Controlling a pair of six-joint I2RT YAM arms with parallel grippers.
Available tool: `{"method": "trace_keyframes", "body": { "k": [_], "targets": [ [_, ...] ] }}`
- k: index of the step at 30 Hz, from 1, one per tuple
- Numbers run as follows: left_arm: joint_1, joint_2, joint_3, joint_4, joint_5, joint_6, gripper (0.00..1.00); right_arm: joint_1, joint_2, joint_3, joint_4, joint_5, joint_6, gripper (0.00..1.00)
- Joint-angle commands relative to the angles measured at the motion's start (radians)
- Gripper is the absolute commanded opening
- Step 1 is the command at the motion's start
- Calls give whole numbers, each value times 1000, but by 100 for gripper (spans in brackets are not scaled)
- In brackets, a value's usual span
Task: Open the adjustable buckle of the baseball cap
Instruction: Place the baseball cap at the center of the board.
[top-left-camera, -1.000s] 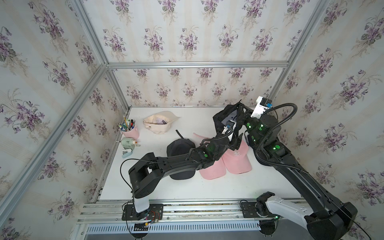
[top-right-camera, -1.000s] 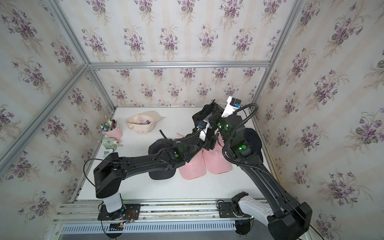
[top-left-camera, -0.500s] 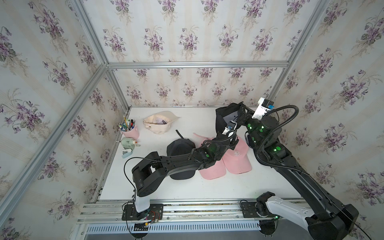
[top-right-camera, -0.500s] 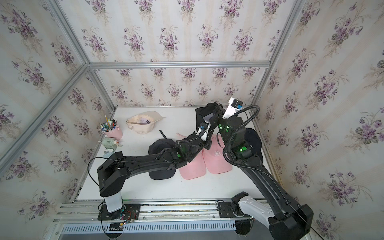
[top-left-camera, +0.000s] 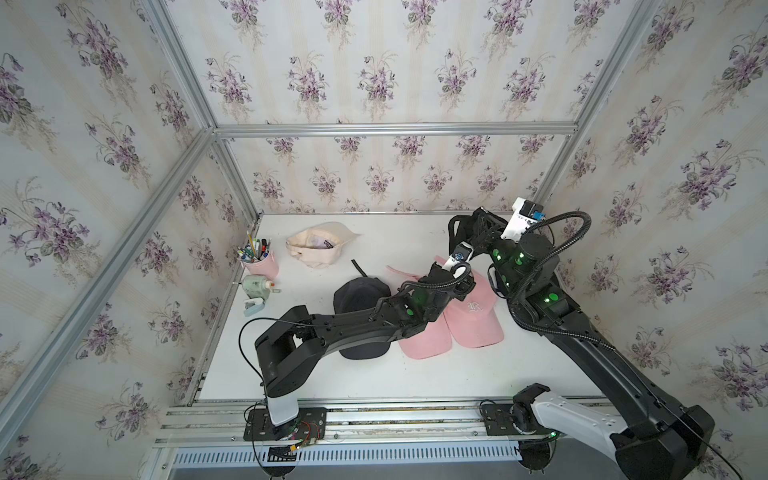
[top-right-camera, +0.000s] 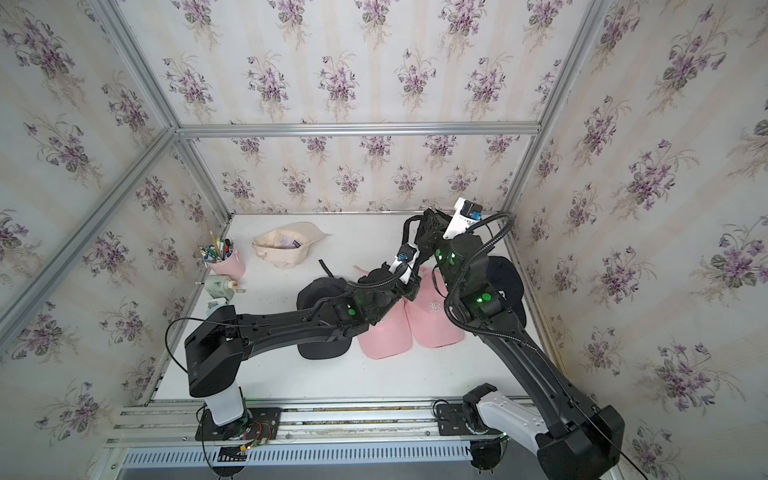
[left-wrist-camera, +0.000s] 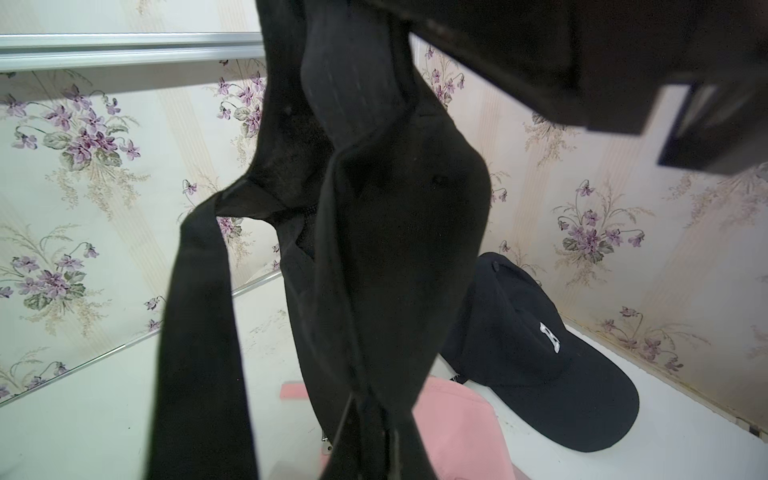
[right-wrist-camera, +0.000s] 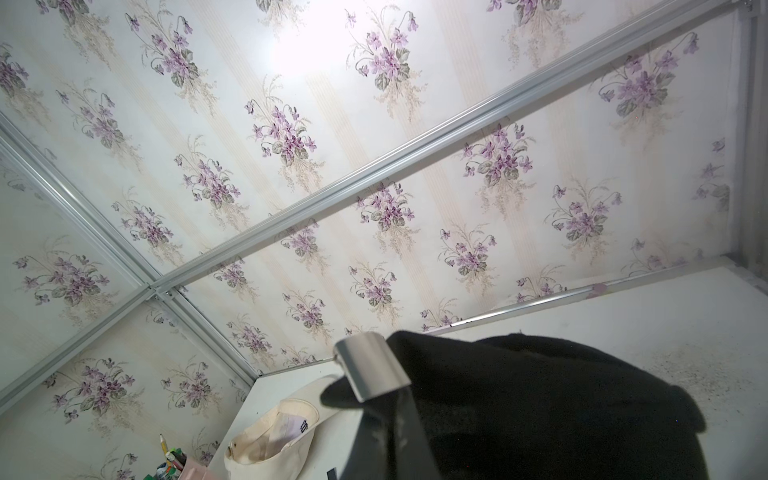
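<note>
Right of centre, a crumpled black fabric baseball cap (top-right-camera: 420, 222) hangs above the white tabletop (top-right-camera: 353, 374), caught between the left gripper (top-right-camera: 415, 249) and the right gripper (top-right-camera: 436, 230). Their jaws are lost in the dark cloth. Below it two pink cloth caps (top-right-camera: 384, 334) lie side by side, touching, with a flat black cap (top-right-camera: 318, 320) just left of them. Toward the left sit a cream cloth cap (top-right-camera: 286, 249) and a pink cup of pens (top-right-camera: 227, 266).

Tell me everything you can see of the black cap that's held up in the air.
The black cap is soft, dark fabric, lifted clear of the table near its far right corner, crumpled and hanging between the left gripper and right gripper, both shut on it. One strap hangs loose; a silver metal buckle sits on the strap by the right gripper.
</note>
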Motion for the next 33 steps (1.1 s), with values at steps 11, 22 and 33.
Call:
{"method": "trace_keyframes", "body": {
  "k": [11,22,33],
  "targets": [
    [49,-109,-30,-167,183,66,0,0,-57,-47,14,17,-36,21],
    [140,-214,-5,-404,357,-1,0,0,-43,-34,8,-214,-255,48],
    [279,-360,-36,-608,628,-137,0,0,-31,-69,117,-401,-405,58]
  ]
}}
